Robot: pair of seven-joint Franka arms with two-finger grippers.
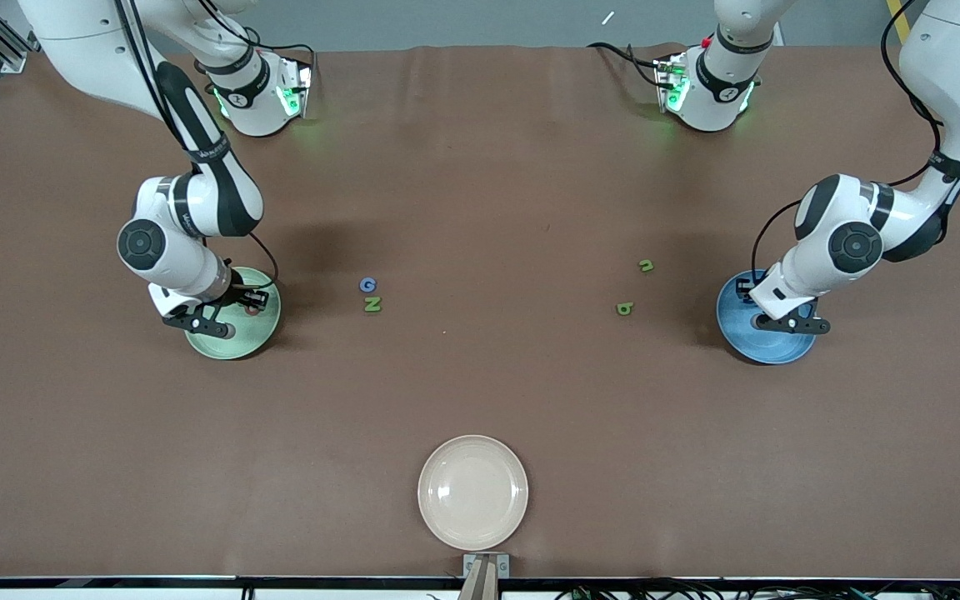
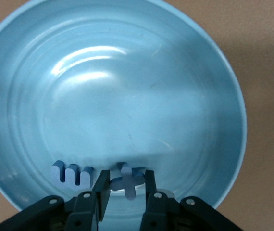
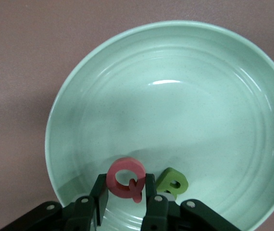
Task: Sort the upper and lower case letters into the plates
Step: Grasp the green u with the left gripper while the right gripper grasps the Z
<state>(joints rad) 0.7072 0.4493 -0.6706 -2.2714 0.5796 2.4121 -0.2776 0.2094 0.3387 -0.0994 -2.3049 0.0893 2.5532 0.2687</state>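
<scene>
Over the pale green round plate [image 3: 127, 86], the right gripper [image 3: 126, 192] has its fingers clamped on a round pink letter [image 3: 125, 179], a green B [image 3: 172, 182] lying beside it. Over the sky-blue round plate [image 2: 127, 86], the left gripper [image 2: 126, 192] has its fingers apart around a blue x [image 2: 127, 180], beside a blue m [image 2: 72, 173]. A blue G [image 1: 367, 284], green N [image 1: 372, 305], n [image 1: 647, 266] and b [image 1: 624, 309] lie on the brown desk [image 1: 480, 167].

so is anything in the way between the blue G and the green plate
Nothing visible is. The blue G lies on bare table with the green N just nearer the front camera, not toward the pale green plate. Only the right gripper, over that plate around the pink letter, occupies the drop spot.
</scene>
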